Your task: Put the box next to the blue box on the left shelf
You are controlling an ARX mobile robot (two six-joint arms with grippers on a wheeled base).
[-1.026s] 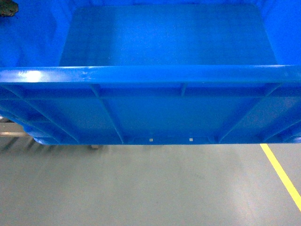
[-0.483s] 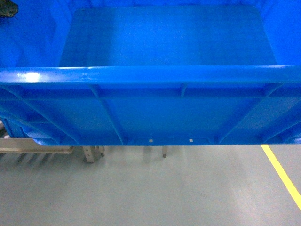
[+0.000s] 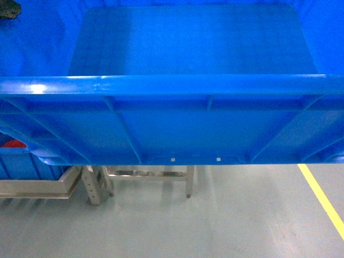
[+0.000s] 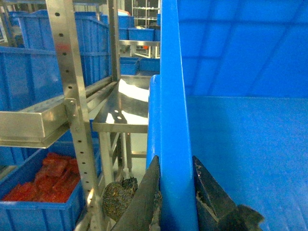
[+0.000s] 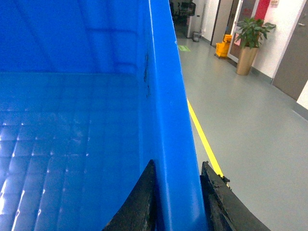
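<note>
The box (image 3: pixel 188 48) is a large bright-blue crate that fills the upper head view, carried above the floor with its ribbed long wall facing me. My left gripper (image 4: pixel 175 161) is shut on its left rim (image 4: pixel 175 96), one finger outside and one inside. My right gripper (image 5: pixel 178 163) is shut the same way on the right rim (image 5: pixel 163 96). The left shelf (image 4: pixel 72 96), a silvery metal frame, stands just left of the crate; its feet (image 3: pixel 97 185) show under the crate. Blue boxes (image 4: pixel 29 77) sit on its levels, too many for me to tell which one is the task's.
A low blue bin of red parts (image 4: pixel 43 192) sits at the rack's bottom. A small steel stand (image 4: pixel 120 113) is beside the rack. A yellow floor line (image 3: pixel 322 201) runs on the right. A potted plant (image 5: pixel 250 38) and yellow bucket (image 5: pixel 222 48) are far off.
The rack's feet, the steel stand's legs and a blue bin have slid into the head view under the crate from the left. The crate keeps its place between both grippers.
</note>
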